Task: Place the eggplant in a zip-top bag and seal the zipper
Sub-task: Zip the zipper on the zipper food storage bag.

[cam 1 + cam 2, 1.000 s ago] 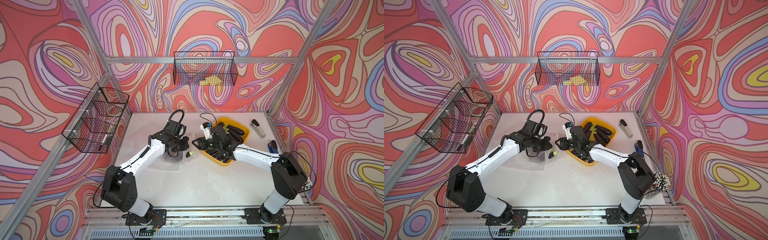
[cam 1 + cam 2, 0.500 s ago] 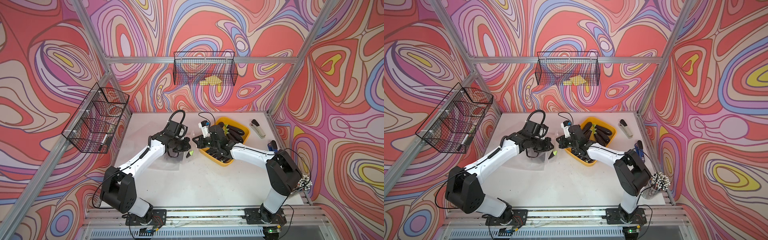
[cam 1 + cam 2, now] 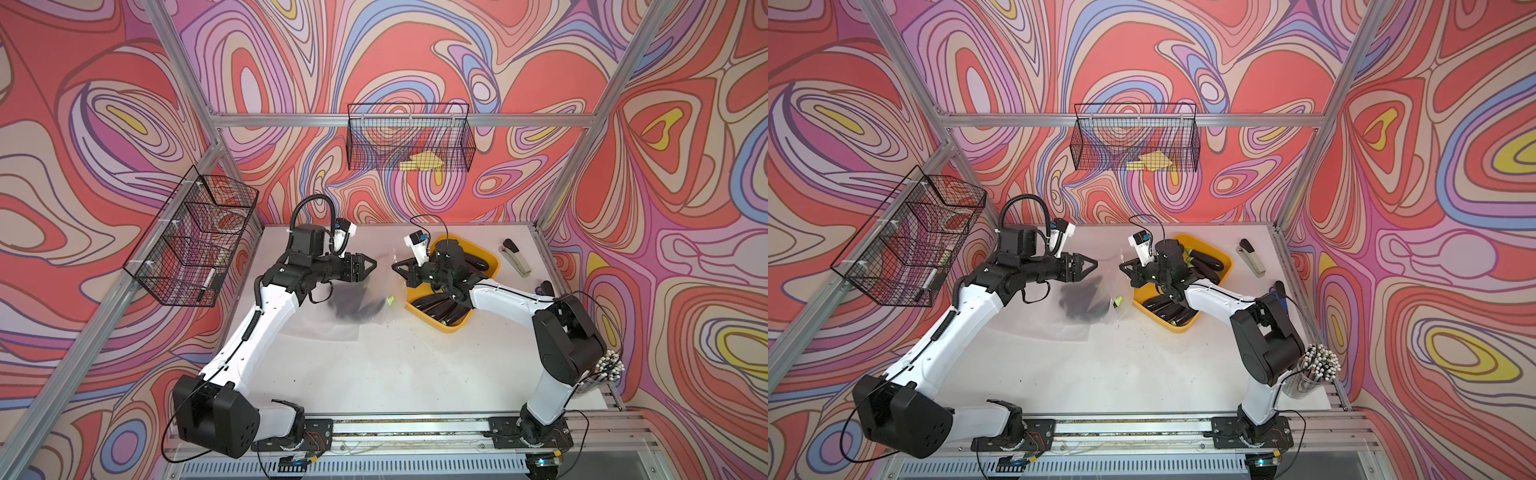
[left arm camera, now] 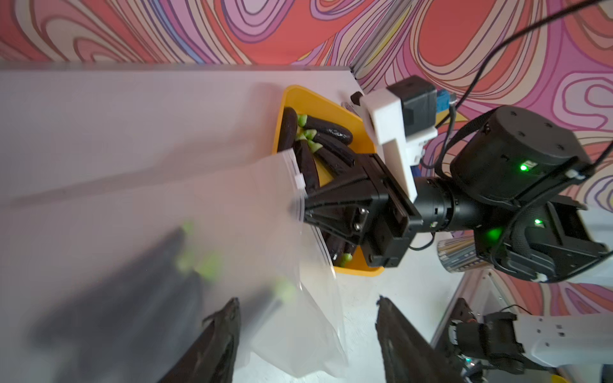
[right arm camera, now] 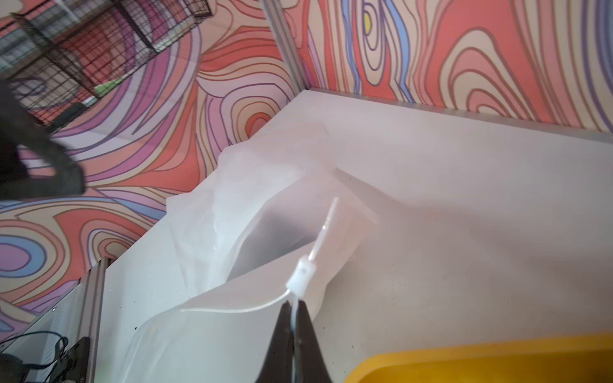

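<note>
So the dark purple eggplant is inside the clear plastic zip-top bag (blurry through the plastic, can't tell if it's just one). The bag's slumped on the white table, just beside the yellow plastic tray holding more eggplants. The right gripper is pinched tight on the bag's zipper edge, next to the little white slider. The left gripper hovers above the bag, jaws spread wide, gripping nothing.

Robotics lab cell: alu frame, swirl-print walls, rail-mounted arms.
</note>
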Controlling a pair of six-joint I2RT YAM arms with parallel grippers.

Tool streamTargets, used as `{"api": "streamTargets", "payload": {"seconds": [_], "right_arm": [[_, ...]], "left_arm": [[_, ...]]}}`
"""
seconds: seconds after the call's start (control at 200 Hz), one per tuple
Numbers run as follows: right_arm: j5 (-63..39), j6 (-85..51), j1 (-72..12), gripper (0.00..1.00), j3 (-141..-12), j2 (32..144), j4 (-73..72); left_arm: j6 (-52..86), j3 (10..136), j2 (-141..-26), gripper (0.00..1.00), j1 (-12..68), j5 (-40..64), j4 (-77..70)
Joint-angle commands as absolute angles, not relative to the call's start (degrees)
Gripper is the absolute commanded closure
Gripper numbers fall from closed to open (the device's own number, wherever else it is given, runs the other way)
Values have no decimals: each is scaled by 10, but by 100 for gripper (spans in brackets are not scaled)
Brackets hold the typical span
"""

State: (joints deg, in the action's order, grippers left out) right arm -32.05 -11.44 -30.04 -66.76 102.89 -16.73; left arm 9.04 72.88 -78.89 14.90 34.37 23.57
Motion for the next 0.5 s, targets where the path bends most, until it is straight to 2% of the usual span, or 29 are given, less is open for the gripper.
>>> {"api": "streamTargets", "payload": {"seconds": [0.0, 0.05, 0.19, 0.326, 0.496], "right_arm": [[-442, -85, -273, 99, -685, 1060, -242], [-472, -83, -265, 99, -703, 1073, -242], [-542, -25, -263, 98, -763, 1094, -159], [-575, 47, -263, 98, -814, 1113, -44], [-592, 78, -263, 98, -850, 1128, 14]], "left_arm": [[-87, 730, -864, 35, 147, 367, 155], [-125, 719, -885, 34, 137, 388, 106], [-116, 694, -914, 35, 92, 499, -19], [-178, 719, -949, 37, 92, 563, -6], [-211, 718, -980, 38, 92, 615, -34]]}}
